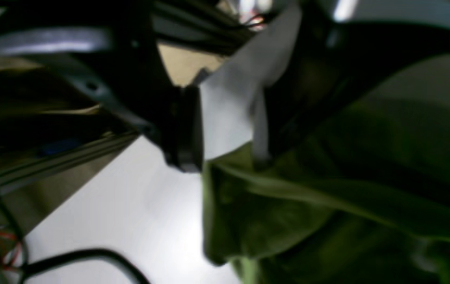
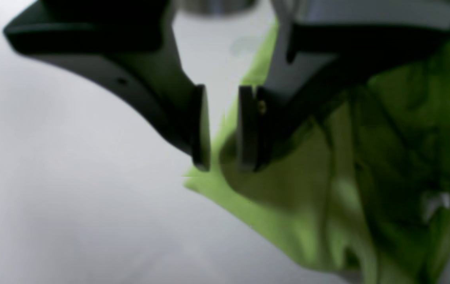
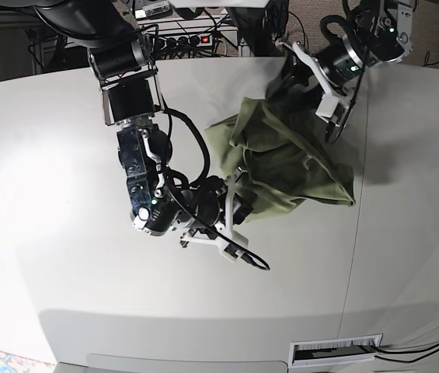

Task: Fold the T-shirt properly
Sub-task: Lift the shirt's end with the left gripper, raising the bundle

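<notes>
We see a broad white table with a smooth matte top (image 3: 56, 155) filling most of the base view, its near edge curved and a seam running down its right part. Behind its far edge lie a black power strip with a red switch (image 3: 190, 36) and tangled dark cables (image 3: 297, 35). Soft overhead light leaves a pale glare on the table's left part.

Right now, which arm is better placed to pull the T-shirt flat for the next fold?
Probably the right. The right gripper has its jaws part open above the T-shirt edge, lower than the left one. The left gripper stands open above the cloth.
</notes>
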Robot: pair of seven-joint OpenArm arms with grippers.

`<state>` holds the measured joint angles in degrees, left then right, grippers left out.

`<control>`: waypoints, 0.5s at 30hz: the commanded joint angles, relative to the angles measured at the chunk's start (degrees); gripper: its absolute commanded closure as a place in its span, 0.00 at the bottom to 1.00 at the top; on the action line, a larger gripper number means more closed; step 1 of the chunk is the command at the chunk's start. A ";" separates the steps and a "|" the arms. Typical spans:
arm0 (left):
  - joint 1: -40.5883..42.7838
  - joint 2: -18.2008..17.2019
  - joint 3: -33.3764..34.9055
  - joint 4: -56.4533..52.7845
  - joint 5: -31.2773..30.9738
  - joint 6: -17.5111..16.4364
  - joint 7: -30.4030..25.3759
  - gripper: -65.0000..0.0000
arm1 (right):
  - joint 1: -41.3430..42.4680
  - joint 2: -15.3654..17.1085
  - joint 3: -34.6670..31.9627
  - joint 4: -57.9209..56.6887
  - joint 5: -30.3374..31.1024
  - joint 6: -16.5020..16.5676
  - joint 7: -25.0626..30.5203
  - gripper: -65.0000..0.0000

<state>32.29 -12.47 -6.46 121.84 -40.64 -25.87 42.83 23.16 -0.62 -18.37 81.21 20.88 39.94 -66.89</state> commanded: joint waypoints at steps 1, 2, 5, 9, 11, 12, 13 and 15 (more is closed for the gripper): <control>0.07 0.59 -0.15 0.44 -2.43 -0.87 -1.25 0.63 | 1.79 -0.28 0.11 0.92 0.74 0.06 0.94 0.79; 0.07 1.29 -0.15 -0.09 -3.15 -1.29 -1.18 0.62 | 1.79 -0.31 0.11 0.92 0.74 0.06 0.83 0.79; 0.07 2.84 -0.15 -1.18 -4.39 -2.16 -1.25 0.60 | 1.79 -0.31 0.11 0.92 0.74 0.06 0.68 0.79; 0.07 4.17 -0.15 -1.27 -4.76 -3.17 -1.27 0.60 | 1.79 -0.31 0.11 0.92 0.74 0.06 0.66 0.79; 0.04 5.05 -0.17 -1.27 -2.89 -3.17 -1.64 0.60 | 1.79 -0.31 0.11 0.92 0.74 0.06 0.66 0.79; 0.07 5.18 -0.15 -1.29 -2.01 -3.17 -2.49 0.60 | 1.79 -0.33 0.11 0.92 0.74 0.06 0.66 0.79; 0.07 5.16 -0.15 -1.36 -1.33 -3.17 -3.54 0.60 | 1.79 -0.33 0.11 0.92 0.76 0.06 0.66 0.79; 0.07 5.16 -0.15 -1.62 0.70 -3.15 -4.98 0.60 | 1.77 -0.31 0.11 0.92 0.76 0.06 0.61 0.79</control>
<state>32.16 -7.20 -6.46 119.46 -39.03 -28.56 38.87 23.18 -0.67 -18.37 81.21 20.91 39.94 -67.29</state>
